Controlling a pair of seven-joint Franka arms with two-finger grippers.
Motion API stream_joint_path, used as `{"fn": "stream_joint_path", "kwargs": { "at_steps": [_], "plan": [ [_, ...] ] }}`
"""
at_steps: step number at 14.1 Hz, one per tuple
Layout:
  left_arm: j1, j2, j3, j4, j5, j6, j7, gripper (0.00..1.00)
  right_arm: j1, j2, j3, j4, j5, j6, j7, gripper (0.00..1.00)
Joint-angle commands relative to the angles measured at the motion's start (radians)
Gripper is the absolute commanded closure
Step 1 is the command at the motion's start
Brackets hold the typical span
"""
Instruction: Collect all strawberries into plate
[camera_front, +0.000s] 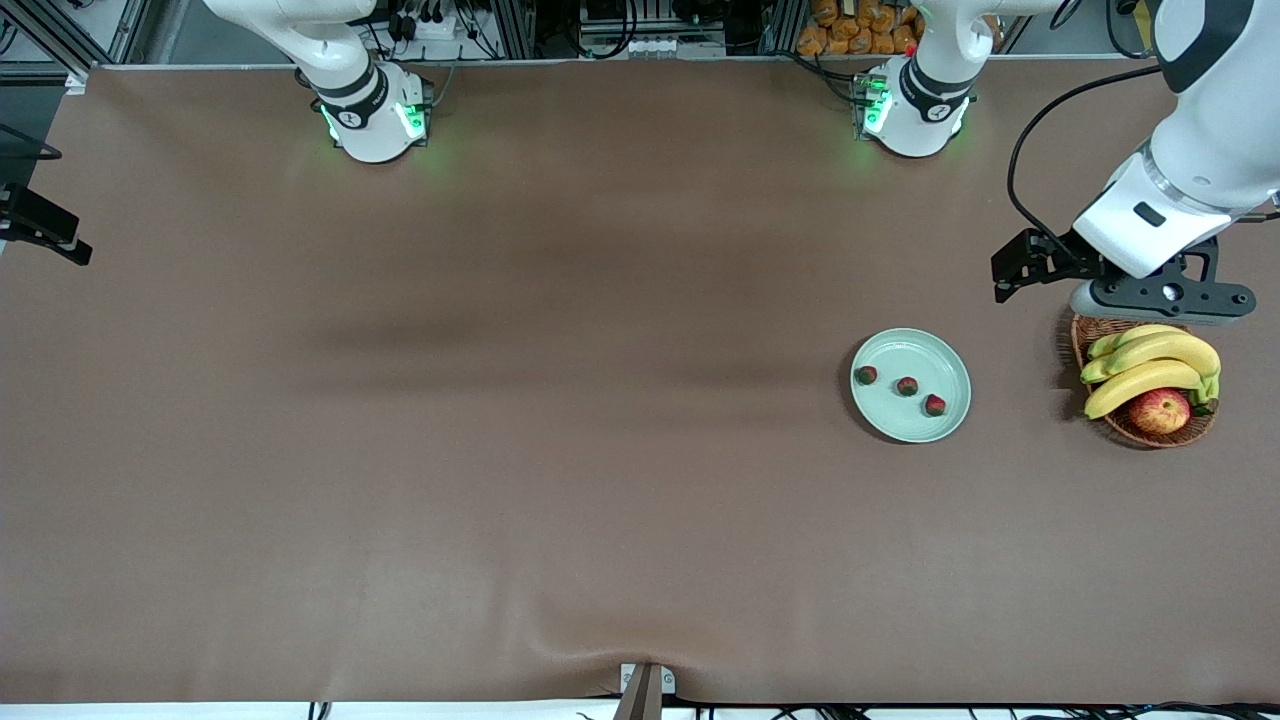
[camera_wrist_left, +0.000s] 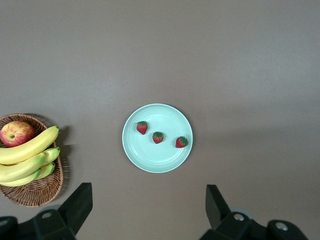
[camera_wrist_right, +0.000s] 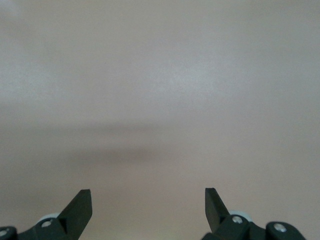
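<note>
Three strawberries (camera_front: 907, 386) already lie inside the plate (camera_front: 885, 420) in my front view, and I see none loose on the table, so I judge collection finished. The left gripper (camera_front: 1165, 300) hangs high over bare table behind the basket (camera_front: 1085, 330) and the plate. My left wrist view shows its fingers (camera_wrist_left: 77, 202) spread and empty, the berries in a row on the plate. My right wrist view shows the right gripper (camera_wrist_right: 148, 207) released, waiting over bare table.

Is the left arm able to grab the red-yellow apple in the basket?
Probably yes. The open left gripper hangs off to the side of the brown wicker basket, and the apple lies uncovered beside the yellow bananas, though they crowd it closely.
</note>
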Motion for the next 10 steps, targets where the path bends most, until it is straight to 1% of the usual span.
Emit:
{"fn": "stream_joint_path", "kwargs": {
  "at_steps": [1, 4, 8, 10],
  "plan": [
    [-0.015, 0.001, 0.017, 0.025, -0.008, -0.004, -0.022, 0.0, -0.003, 0.012, 0.003, 0.022, 0.003, -0.006, -0.004, 0.0],
    [-0.014, -0.002, 0.023, 0.028, -0.004, -0.004, -0.051, 0.0, -0.003, 0.013, 0.003, 0.022, 0.003, -0.006, -0.004, 0.0],
    [-0.015, -0.007, 0.093, 0.028, -0.001, -0.006, 0.033, 0.0, -0.001, 0.018, 0.003, 0.022, 0.004, -0.006, -0.004, 0.0],
    [-0.015, -0.01, 0.104, 0.03, -0.002, -0.006, 0.02, 0.0, -0.001, 0.018, 0.003, 0.024, 0.004, -0.006, -0.004, 0.0]
  ]
}}
